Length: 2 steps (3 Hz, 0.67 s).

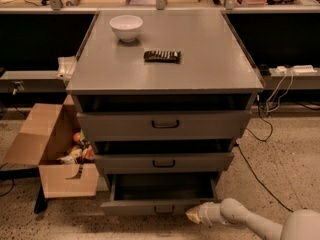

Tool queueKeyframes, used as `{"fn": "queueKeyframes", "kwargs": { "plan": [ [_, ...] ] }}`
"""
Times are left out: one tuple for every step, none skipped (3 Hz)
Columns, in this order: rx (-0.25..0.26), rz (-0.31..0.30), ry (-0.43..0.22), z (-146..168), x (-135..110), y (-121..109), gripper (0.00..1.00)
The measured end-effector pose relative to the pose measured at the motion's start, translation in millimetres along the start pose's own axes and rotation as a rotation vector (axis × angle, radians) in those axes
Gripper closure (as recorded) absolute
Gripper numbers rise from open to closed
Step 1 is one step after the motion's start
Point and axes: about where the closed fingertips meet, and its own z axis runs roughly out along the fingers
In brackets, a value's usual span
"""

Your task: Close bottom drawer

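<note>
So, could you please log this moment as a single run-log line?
bottom drawer: open | gripper: low, at the drawer front's right end | step: drawer not yet closed

Grey bottom drawer, dark handle; cream claw at its front's right end; white bowl; brown cardboard box.
</note>
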Motion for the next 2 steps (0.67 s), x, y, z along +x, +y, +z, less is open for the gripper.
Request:
{"fn": "queueKeyframes", "kwargs": {
  "plan": [
    [0.007, 0.005, -0.013, -0.4, -4.3, -7.1, 1.0],
    [0.012, 0.009, -0.025, -0.8, -8.1, -13.4, 1.0]
  ]
}}
